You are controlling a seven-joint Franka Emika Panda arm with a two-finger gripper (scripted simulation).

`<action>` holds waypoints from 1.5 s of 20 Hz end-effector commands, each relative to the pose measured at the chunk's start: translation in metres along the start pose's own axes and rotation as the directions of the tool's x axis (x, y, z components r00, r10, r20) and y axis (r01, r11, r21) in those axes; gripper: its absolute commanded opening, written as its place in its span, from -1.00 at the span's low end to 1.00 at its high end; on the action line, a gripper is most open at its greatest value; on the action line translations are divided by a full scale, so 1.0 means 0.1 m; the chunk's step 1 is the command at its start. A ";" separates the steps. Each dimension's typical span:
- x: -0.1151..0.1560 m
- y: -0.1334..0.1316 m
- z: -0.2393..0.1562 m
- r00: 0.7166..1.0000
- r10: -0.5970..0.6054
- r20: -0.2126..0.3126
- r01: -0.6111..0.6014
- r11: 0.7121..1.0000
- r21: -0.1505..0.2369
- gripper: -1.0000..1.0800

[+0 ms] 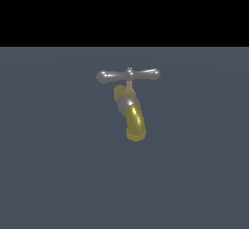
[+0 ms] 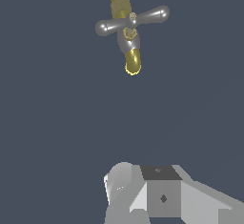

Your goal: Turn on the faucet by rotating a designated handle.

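Observation:
The faucet stands on a flat grey-blue surface, its curved brass-yellow spout bending down toward the camera in the exterior view. Above it the handle, a slim silver bar with bulbous ends, lies level on a thin brass stem. No arm or gripper shows in the exterior view. The wrist view looks down on the faucet and the handle from a distance. Grey-white parts of my gripper fill that picture's edge, well apart from the faucet. Its fingertips cannot be made out.
The grey-blue surface stretches around the faucet on all sides. A black band lies beyond its far edge in the exterior view. No other objects show.

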State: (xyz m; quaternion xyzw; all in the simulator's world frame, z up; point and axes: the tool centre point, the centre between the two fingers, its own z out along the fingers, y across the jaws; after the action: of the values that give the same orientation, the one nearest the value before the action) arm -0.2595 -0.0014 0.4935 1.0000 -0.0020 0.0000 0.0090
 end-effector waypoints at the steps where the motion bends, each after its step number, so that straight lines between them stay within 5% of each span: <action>1: 0.00 0.00 0.00 1.000 0.000 0.000 0.000 1.000 0.000 -1.00; 18: 0.07 0.27 0.27 0.987 -0.161 -0.001 0.161 0.987 0.001 -1.00; 30: 0.29 0.68 0.72 0.910 -0.414 -0.003 0.414 0.910 0.001 -1.00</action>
State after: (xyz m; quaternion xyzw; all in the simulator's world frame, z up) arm -0.2340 -0.0652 0.4290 0.9813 0.1923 -0.0007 0.0078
